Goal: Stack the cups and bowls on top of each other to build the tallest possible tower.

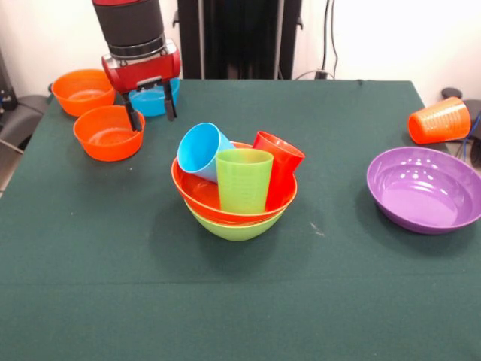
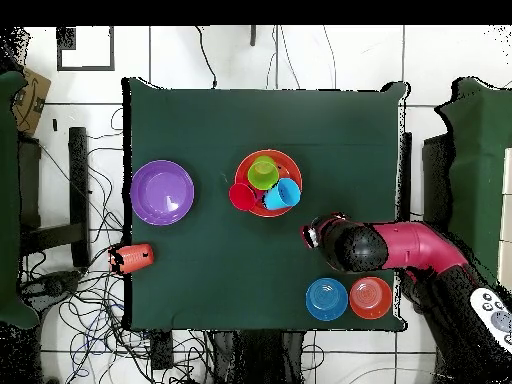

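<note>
Cups [image 1: 242,174], three of them, are standing loose in the orange-red bowl [image 1: 197,193] nested in the green bowl [image 1: 235,226] mid-table, so we are hovering our empty, open gripper [image 1: 150,100] beside a small orange bowl [image 1: 109,133], likely picking it next.

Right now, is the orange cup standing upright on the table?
No, the orange cup lies tipped on its side near the table's edge, beyond the purple bowl.
</note>
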Action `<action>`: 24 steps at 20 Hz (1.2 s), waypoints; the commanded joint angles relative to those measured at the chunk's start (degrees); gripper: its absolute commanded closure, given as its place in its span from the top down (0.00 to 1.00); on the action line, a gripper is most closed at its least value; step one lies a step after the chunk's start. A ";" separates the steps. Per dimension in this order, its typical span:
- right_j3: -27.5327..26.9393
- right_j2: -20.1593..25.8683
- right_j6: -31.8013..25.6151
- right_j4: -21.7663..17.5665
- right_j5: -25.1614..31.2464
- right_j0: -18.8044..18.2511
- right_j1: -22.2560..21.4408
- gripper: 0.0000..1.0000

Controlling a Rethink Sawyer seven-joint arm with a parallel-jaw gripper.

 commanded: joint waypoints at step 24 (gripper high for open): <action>-3.00 -7.07 -5.98 -15.27 5.01 6.10 3.87 1.00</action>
